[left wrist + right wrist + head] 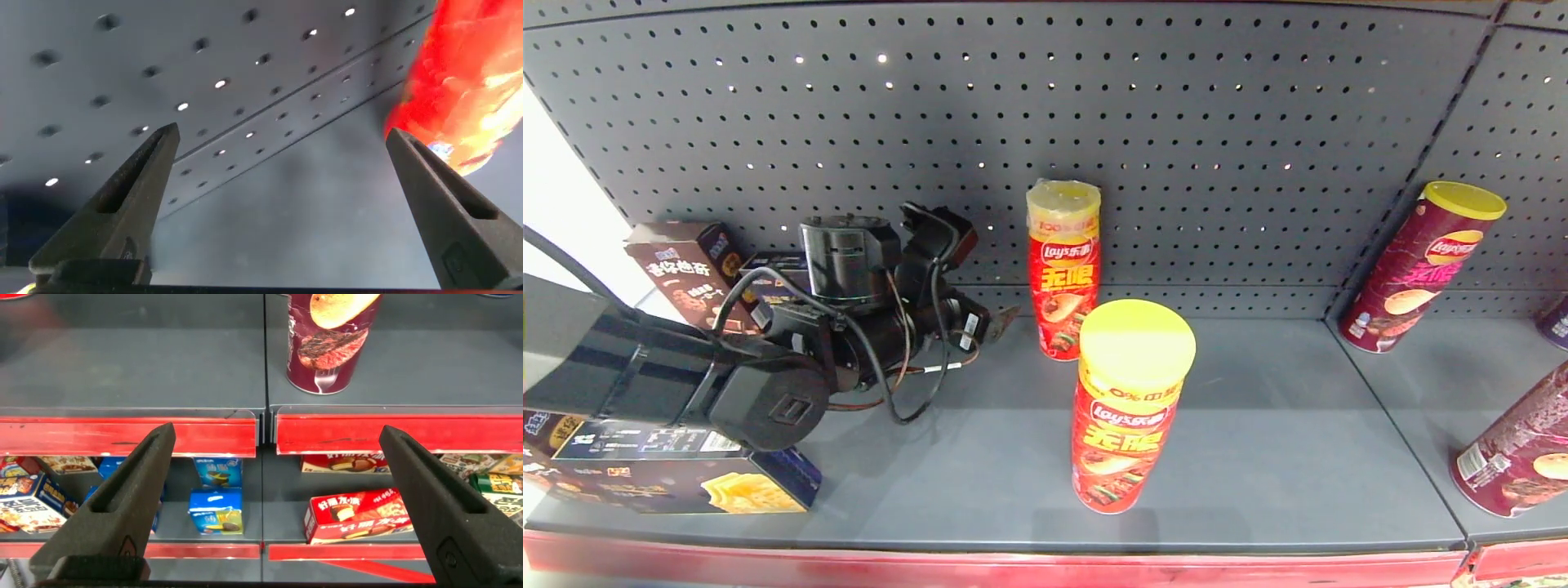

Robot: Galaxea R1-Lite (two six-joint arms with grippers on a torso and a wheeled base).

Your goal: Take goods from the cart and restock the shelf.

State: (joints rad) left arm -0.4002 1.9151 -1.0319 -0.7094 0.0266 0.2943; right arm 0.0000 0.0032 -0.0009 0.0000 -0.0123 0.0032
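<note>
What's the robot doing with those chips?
The robot is restocking a shelf. Its left end effector is open and empty, just beside the rear red can; another red can stands nearer the front. The right end effector is open and empty too, facing the shelves' front edges.

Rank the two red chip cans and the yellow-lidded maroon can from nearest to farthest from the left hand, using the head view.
1. Rear red can, by the pegboard, just right of the left hand.
2. Front red can, toward the shelf front.
3. Yellow-lidded maroon can, far right.
</note>
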